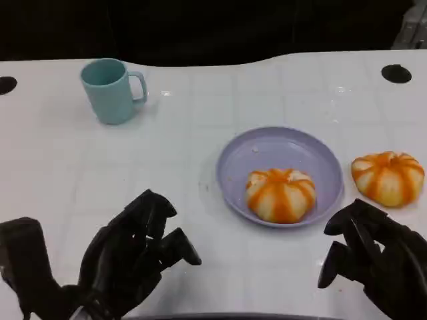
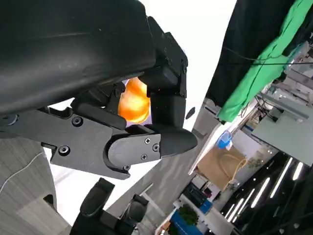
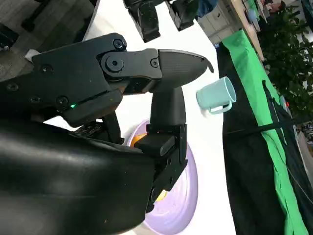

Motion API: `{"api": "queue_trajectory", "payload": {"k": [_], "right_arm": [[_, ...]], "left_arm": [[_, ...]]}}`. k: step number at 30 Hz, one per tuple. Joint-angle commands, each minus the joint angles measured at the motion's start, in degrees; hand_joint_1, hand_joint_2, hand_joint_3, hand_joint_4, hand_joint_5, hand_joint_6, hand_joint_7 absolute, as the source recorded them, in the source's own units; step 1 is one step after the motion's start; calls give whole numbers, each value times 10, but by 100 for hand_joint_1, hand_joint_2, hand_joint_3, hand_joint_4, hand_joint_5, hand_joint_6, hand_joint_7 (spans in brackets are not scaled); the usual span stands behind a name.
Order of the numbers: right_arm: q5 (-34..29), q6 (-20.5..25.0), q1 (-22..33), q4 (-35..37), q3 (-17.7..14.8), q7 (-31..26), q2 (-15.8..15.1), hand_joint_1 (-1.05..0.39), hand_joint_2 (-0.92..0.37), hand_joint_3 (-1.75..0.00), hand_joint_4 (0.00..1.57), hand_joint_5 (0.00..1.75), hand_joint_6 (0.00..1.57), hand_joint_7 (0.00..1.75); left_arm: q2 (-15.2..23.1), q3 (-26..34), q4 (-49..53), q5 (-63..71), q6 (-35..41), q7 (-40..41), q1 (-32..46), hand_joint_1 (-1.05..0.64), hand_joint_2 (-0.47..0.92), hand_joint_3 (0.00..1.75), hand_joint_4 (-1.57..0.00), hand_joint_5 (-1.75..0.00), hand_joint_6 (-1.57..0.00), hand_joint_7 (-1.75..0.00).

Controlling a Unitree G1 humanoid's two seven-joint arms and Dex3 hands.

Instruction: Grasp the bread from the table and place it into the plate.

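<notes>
One orange-striped bread roll lies inside the lilac plate, toward its near right side. A second, similar roll sits on the white table just right of the plate. My right hand hovers at the near right, in front of both rolls, fingers apart and holding nothing. My left hand is low at the near left, also empty with fingers nearly closed. In the left wrist view a roll glows between the fingers of the left hand. The right wrist view shows the right hand in front of the plate, to its right.
A teal mug stands at the far left of the table, handle to the right; it also appears as the mug in the right wrist view. Two black holes mark the table's far corners. A dark backdrop lies beyond the far edge.
</notes>
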Motion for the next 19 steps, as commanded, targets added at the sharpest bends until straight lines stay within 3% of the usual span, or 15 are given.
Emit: {"api": "queue_trajectory", "payload": {"k": [1,19], "right_arm": [[6,2,2,-8,-6,-2,-6,-44,-92,-39,62,175,47,163],[4,0,2,-4,-7,-1,-6,-43,-92,-39,62,175,47,162]], "left_arm": [[13,-1,8,4,-11,-8,8,-56,92,48,-79,-175,-53,-175],[15,-3,27,-7,-30,-21,-3,-56,92,48,-80,-175,-55,-175]]}}
